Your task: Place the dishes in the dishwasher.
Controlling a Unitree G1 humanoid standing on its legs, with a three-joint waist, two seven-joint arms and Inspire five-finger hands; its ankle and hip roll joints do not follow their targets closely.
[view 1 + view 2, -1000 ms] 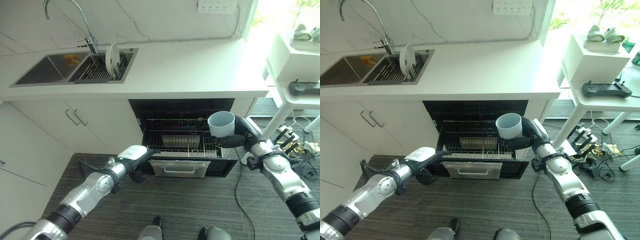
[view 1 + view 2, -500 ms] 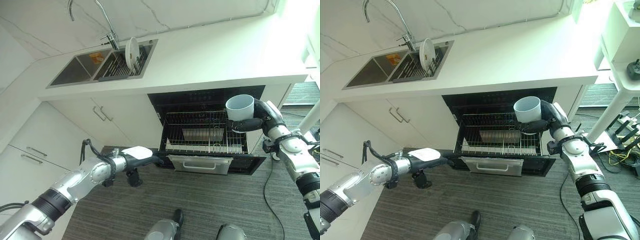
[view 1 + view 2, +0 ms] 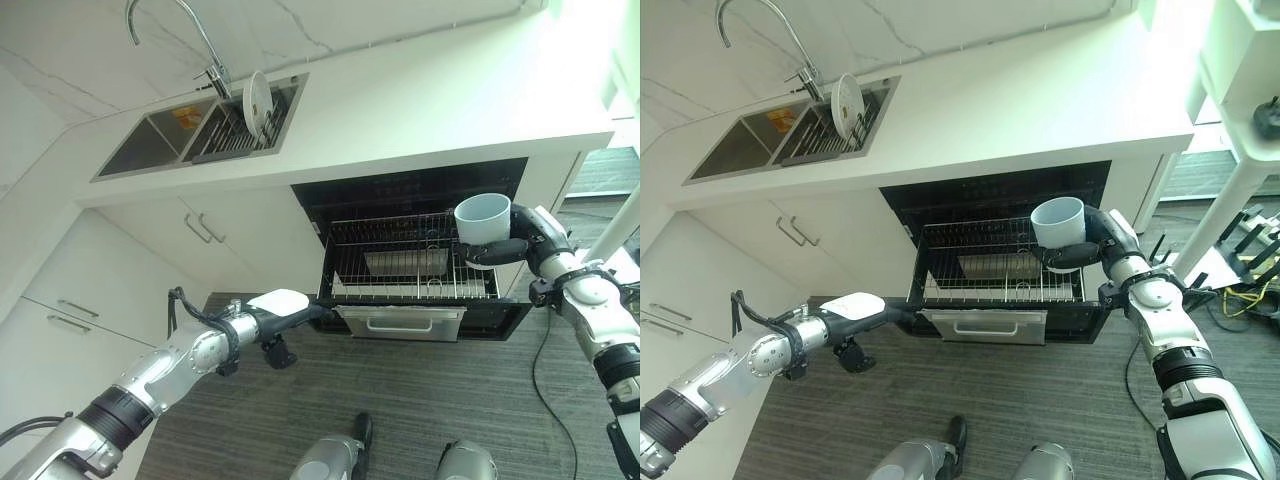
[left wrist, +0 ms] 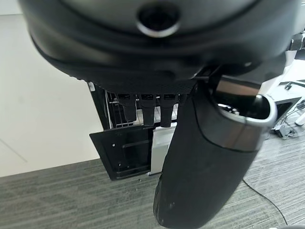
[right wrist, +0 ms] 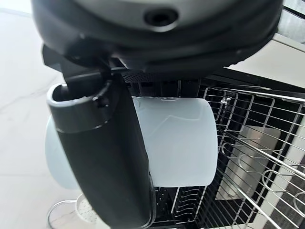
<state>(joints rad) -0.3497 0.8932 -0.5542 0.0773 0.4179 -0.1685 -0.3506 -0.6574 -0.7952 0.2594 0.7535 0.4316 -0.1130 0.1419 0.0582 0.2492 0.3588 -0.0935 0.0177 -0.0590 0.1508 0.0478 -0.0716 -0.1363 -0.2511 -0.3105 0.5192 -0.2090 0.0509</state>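
Note:
A pale blue cup [image 3: 482, 217] hangs upright over the right end of the pulled-out wire rack [image 3: 380, 250] of the open dishwasher. My right hand [image 3: 507, 248] is shut on it; the right wrist view shows the thumb [image 5: 105, 162] lying across the cup [image 5: 176, 138]. My left hand [image 3: 285, 305] reaches low across the floor with straight fingers [image 4: 143, 107] at the left front corner of the dishwasher drawer [image 4: 124, 152], holding nothing. One white plate [image 3: 257, 100] stands on edge in the sink's drying rack.
A metal insert [image 3: 405, 262] lies in the middle of the rack. The double sink [image 3: 150, 145] with its tall tap [image 3: 200, 40] sits at the counter's left. White cabinet doors [image 3: 210, 240] flank the dishwasher; a white table leg [image 3: 1230, 215] stands at the right.
The camera has shifted, so the whole scene sits differently. Both hands keep about the same place relative to the dishwasher, and the cup stays in my right hand.

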